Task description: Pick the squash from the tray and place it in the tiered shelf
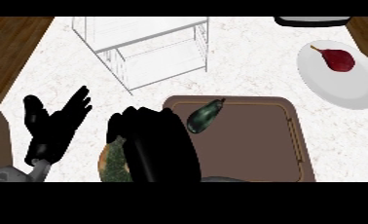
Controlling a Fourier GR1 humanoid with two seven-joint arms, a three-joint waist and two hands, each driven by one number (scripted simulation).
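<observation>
Squash (205, 117) lies tilted on the tray (266, 140), near its top-left corner, untouched. My right hand (155, 142) hides the tray's left edge, fingers unclear. Left hand (54, 125) open at left. Shelf (147, 47) beyond. Speckled thing (115, 164) half-hidden.

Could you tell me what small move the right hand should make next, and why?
Probably slide the right hand toward the squash and curl round it: the squash lies untouched at the tray's far left corner, just beyond the fingers, and the shelf holds nothing yet.
</observation>
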